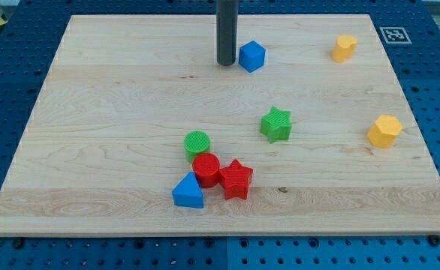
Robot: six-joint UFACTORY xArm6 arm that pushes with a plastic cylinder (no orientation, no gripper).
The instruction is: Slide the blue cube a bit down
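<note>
Blue perforated plate surrounds a pale wooden surface [92,112], on which all blocks rest; a printed marker [395,34] sits at the surface's upper right corner.

**Step in hand: positioning for a downward push.** The blue cube [252,56] lies near the view's top, slightly right of centre. The end effector is a plain dark rod with nothing to open or close; it holds nothing. My tip [226,64] stands just beside the cube's left face, at about the same height in the view. Whether the two touch cannot be told; any gap is very narrow.

**Procedure, as judged from this position:**

1. A push from here would send the cube to the view's right, not down. Bring my tip round to the cube's top side first.
2. Clear the cube's upper left corner during the detour, so that the cube is not nudged.
3. Set my tip centred on the upper face. An off-centre contact will probably rotate the cube or let it slip aside.
4. Push straight toward the view's bottom, slowly, and stop early: only a small shift is asked.

**Clearances.** The green star [276,124] lies below and a little right of the cube, well apart; a short travel should not reach it. The two yellow blocks [345,47] [385,131] and the cluster of green cylinder [197,143], red cylinder [206,169], red star [236,178] and blue triangular block [188,192] are out of the path.
</note>
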